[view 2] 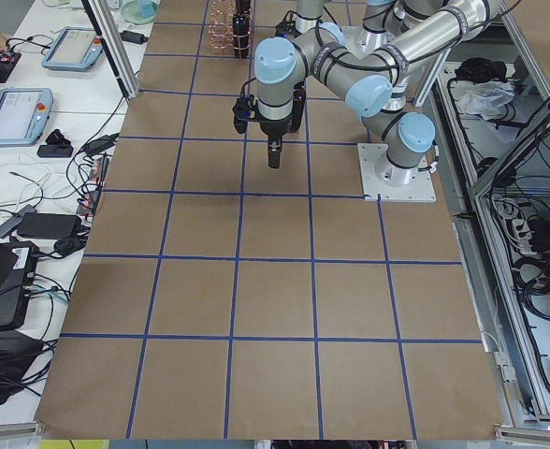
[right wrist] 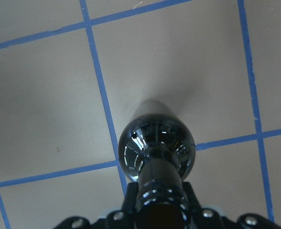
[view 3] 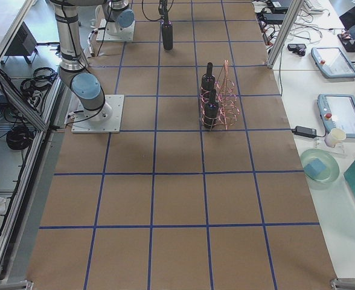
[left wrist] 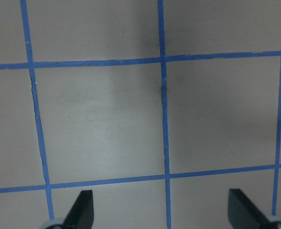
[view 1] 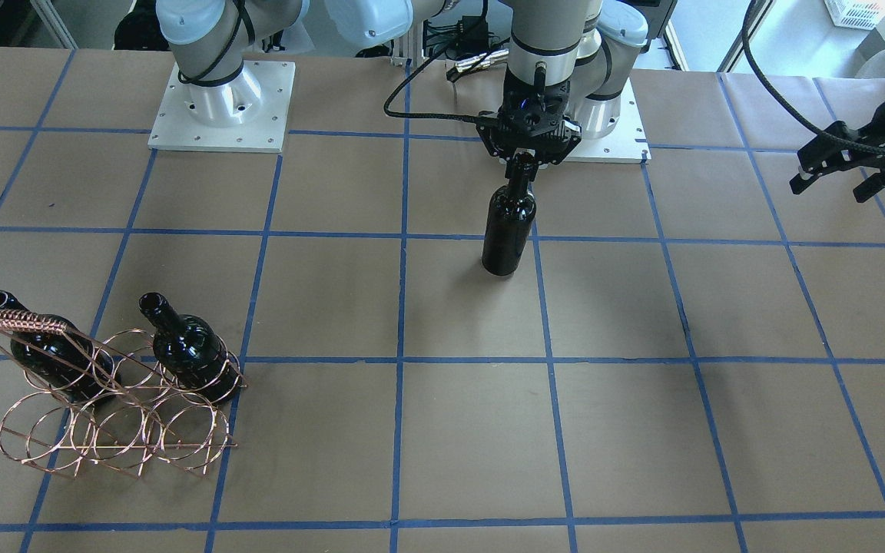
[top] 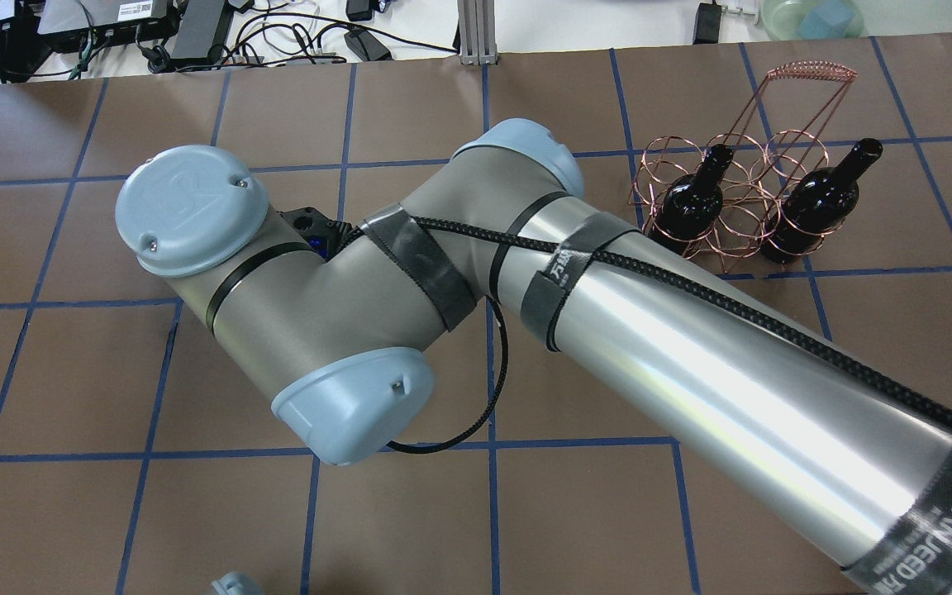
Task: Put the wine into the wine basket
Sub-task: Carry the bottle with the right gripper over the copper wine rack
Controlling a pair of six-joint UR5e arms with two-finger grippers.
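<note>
My right gripper (view 1: pixel 523 163) is shut on the neck of a near-black wine bottle (view 1: pixel 509 230), which hangs upright near the table's middle at or just above the paper. The right wrist view shows this bottle (right wrist: pixel 157 143) from above, its neck between the jaws. The copper wire wine basket (view 1: pixel 104 407) stands far to the robot's right and holds two more bottles (view 1: pixel 51 349) (view 1: pixel 189 349); the basket also shows in the overhead view (top: pixel 740 165). My left gripper (view 1: pixel 846 173) is open and empty, off to the robot's left, with its fingertips (left wrist: pixel 83 207) wide apart over bare paper.
The table is covered in brown paper with a blue tape grid (view 1: pixel 400 361). The arm bases (view 1: pixel 220 100) stand at the robot's side. My right arm's upper link (top: pixel 691 355) blocks much of the overhead view. Cables and devices (top: pixel 195 25) lie beyond the far edge.
</note>
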